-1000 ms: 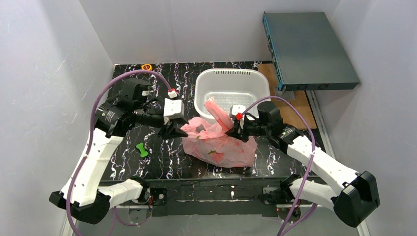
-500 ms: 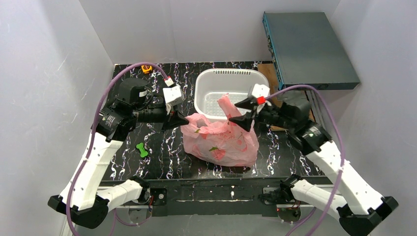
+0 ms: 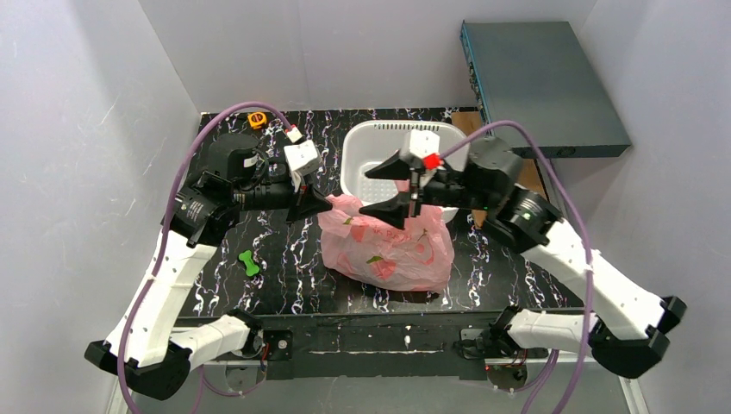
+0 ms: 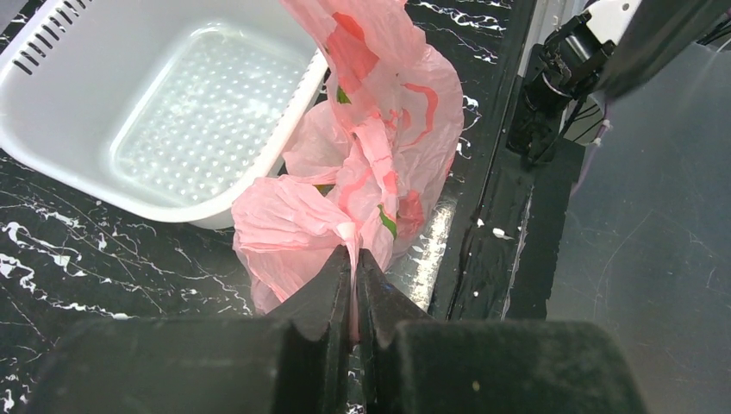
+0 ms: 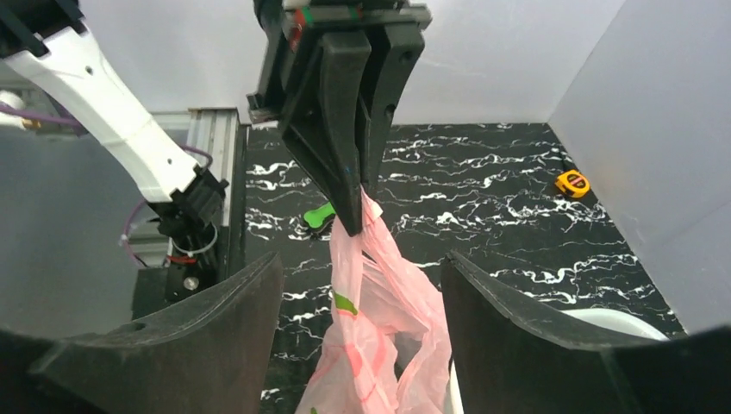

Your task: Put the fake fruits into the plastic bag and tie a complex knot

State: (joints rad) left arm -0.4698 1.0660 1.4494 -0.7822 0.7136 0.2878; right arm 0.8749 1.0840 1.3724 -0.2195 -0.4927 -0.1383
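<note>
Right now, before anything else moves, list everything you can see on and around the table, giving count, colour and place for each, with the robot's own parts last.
plastic bag: one, translucent pink with red and green print, middle of the table, bulging
perforated basket: one, white, just behind the bag
bone-shaped toy: one, bright green, on the table left of the bag
tape measure: one, orange-yellow, far left corner
flat box: one, grey-blue, far right corner
table: one, black with white veining
left gripper: one, black, shut on a fold at the bag's upper left
right gripper: one, black, open above the bag, holding nothing
</note>
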